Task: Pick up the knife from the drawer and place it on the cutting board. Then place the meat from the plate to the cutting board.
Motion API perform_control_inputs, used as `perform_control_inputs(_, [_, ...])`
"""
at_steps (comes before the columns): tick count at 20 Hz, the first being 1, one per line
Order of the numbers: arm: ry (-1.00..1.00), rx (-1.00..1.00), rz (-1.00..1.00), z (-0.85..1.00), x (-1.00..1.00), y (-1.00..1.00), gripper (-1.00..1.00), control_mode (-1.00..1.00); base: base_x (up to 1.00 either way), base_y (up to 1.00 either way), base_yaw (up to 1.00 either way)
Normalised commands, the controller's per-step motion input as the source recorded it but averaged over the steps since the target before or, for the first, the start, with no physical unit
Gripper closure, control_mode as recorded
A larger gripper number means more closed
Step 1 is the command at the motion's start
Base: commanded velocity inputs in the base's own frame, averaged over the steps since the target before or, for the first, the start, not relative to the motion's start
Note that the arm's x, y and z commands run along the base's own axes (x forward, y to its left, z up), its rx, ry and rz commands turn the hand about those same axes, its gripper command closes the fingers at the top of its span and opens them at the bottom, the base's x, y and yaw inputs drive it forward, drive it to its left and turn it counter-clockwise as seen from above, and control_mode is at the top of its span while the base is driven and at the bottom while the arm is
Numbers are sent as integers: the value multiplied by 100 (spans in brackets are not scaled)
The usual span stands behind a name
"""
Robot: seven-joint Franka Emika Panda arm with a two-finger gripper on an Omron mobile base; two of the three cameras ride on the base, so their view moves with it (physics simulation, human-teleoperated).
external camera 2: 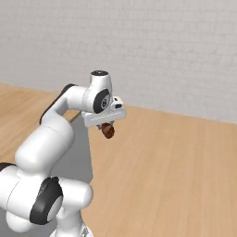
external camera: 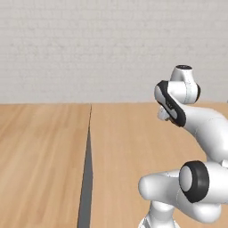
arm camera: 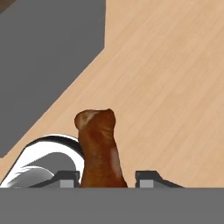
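My hand (external camera 2: 107, 127) pinches the meat (external camera 2: 108, 131) above the bench (external camera 2: 176, 166); I judge placement on the cutting board remains.

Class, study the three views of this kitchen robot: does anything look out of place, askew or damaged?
Nothing looks damaged or spilled. The one notable thing is the meat: the reddish-brown chunk is pinched in the pincer, hanging in the air above the wooden surface, off any plate or board.

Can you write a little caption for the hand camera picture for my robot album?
The robot's hand grips a reddish-brown chunk of meat, carried above a wooden floor.
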Motion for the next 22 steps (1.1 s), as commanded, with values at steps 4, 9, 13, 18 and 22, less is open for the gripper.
perform_control_inputs(4, [0, 0, 0, 0, 0, 0, 100, 100, 100, -37, 25])
perform_control_inputs(9, [0, 0, 0, 0, 0, 0, 100, 100, 100, -38, 26])
perform_control_inputs(13, [0, 0, 0, 0, 0, 0, 100, 100, 100, -36, 25])
perform_control_inputs(18, [0, 0, 0, 0, 0, 0, 100, 100, 100, -36, 25])
perform_control_inputs(22, [0, 0, 0, 0, 0, 0, 100, 100, 100, -38, 26])
